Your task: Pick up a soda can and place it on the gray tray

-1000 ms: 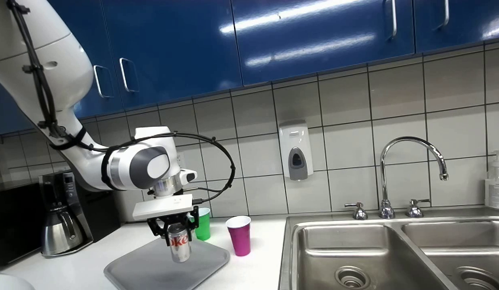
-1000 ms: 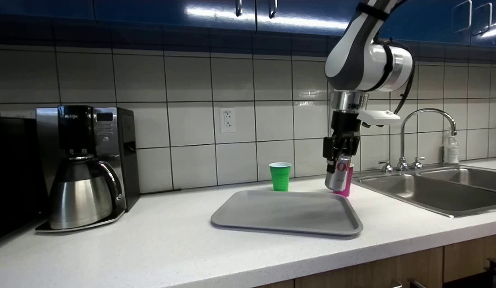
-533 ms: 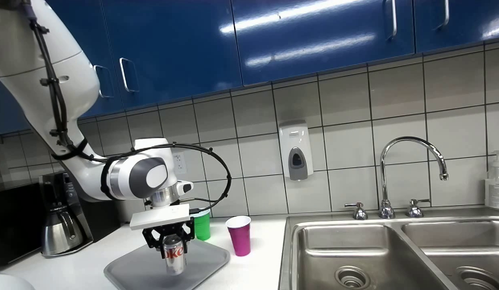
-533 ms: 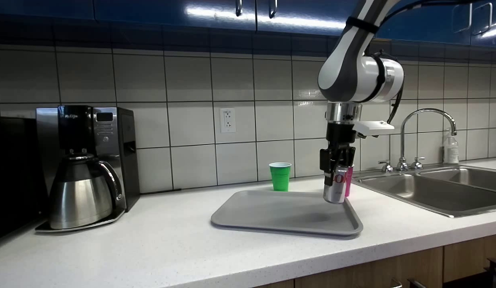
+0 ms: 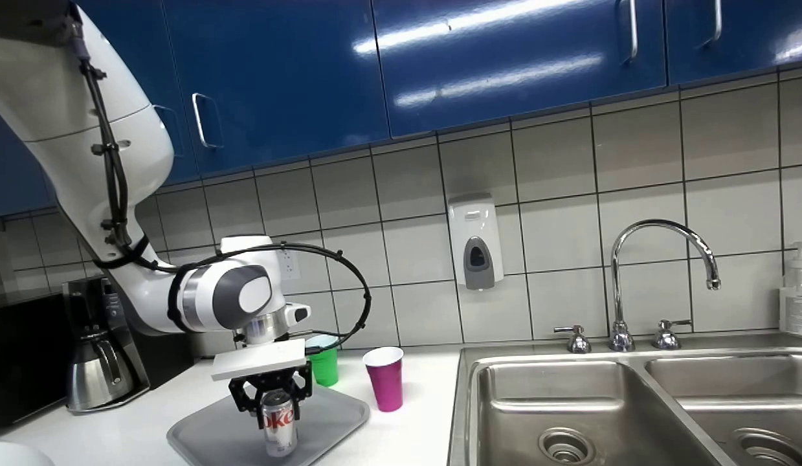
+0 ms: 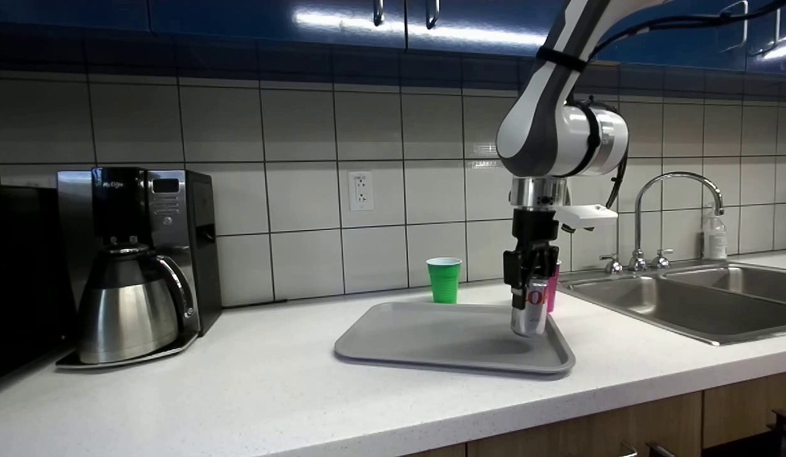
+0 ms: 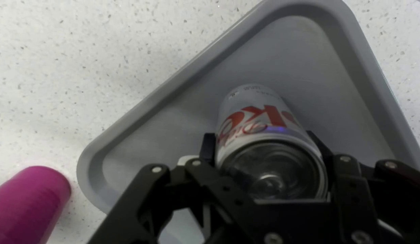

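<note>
The fingers [image 7: 207,149], clamped around the can [image 5: 280,428], have lowered it towards the tray [image 6: 431,336] beneath them. Release seems near, though tray contact is unclear.

Soda can [image 5: 279,427], in an exterior view: I read the red letters "oke" on its side. In the wrist view the red lettering stands upside down, the "k" clearest, with smaller red script nearer the can's top that I can resolve only in part; the fine print by its base is too small for me. Coffee maker [image 6: 170,235], in an exterior view: pale lettering on the black upper front, which I read, with some doubt, as "Mr. Coffee". Soap dispenser [image 5: 477,243] and pump bottle [image 5: 799,298]: printed marks, illegible to me.
</note>
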You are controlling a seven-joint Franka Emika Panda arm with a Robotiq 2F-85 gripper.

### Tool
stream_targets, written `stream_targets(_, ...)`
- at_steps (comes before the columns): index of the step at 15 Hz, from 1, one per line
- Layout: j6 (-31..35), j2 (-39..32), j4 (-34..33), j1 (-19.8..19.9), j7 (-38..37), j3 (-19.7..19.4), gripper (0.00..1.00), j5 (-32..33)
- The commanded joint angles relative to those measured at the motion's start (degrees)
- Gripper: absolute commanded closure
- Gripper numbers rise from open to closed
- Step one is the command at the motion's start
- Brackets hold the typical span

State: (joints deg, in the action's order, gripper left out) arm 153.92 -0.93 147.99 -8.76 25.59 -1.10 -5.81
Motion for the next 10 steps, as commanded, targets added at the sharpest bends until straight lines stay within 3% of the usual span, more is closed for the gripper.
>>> stream_targets(1, -1.48, -0.97, -1.83, 2.27, 0.68, 1.93, 0.61, 1.20)
stream_targets(3, -1.81, -1.30, -2.03, 2.59, 0.58, 2.25, 0.61, 1.35)
stream_targets(4, -1.72, -1.39, -2.07, 2.67, 0.24, 2.30, 0.25, 1.59)
stream_targets(5, -1.71, -1.51, -2.15, 2.78, 0.18, 2.33, 0.10, 1.71)
stream_targets(7, -1.59, -1.47, -2.32, 2.92, 0.19, 2.36, 0.01, 1.72)
stream_targets(10, -1.52, -1.35, -2.60, 3.12, 0.34, 2.36, 0.00, 1.51)
